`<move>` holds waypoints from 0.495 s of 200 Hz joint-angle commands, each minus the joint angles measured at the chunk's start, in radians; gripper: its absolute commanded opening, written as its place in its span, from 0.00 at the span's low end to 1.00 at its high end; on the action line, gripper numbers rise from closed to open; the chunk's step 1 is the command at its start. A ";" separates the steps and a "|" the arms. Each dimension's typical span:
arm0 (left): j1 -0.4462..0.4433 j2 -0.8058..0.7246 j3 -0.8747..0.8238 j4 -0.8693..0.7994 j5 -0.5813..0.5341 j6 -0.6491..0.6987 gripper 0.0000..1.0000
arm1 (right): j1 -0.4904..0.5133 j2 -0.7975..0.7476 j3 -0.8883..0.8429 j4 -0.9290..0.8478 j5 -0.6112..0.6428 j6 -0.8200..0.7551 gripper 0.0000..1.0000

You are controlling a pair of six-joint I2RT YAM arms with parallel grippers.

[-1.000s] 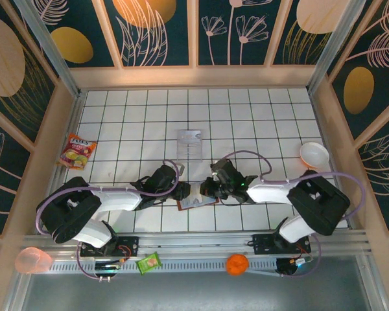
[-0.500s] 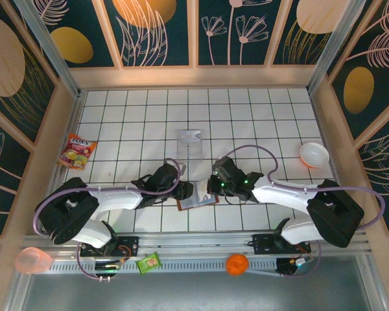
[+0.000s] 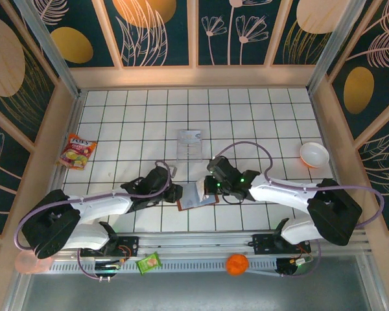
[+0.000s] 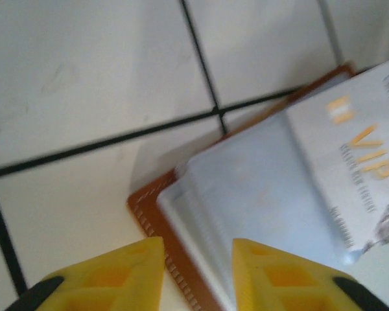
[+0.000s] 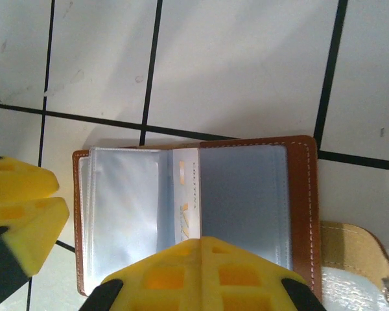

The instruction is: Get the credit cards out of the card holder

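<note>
We see the card holder (image 5: 246, 194) open, a card (image 5: 187, 194) not yet out; right gripper (image 5: 201, 249) pressed together, left gripper (image 4: 198, 259) spread, empty.

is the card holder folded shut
No, the card holder lies spread open, inner side up, with a card showing near its fold.

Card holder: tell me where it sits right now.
Top view: the card holder lies open on the tiled table near the front edge, between the left end effector and the right end effector.
</note>
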 commanded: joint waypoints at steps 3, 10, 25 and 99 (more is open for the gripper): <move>0.003 0.020 -0.045 -0.021 0.043 -0.031 0.31 | 0.022 0.021 0.019 0.020 -0.015 -0.034 0.00; 0.004 0.031 -0.047 -0.011 0.051 -0.034 0.31 | 0.024 0.026 0.019 0.026 -0.025 -0.038 0.00; 0.004 0.062 -0.042 0.003 0.059 -0.031 0.30 | 0.029 0.039 0.017 0.035 -0.037 -0.044 0.00; 0.003 0.142 0.020 0.021 0.057 -0.006 0.29 | -0.016 0.085 -0.028 0.163 -0.179 -0.039 0.19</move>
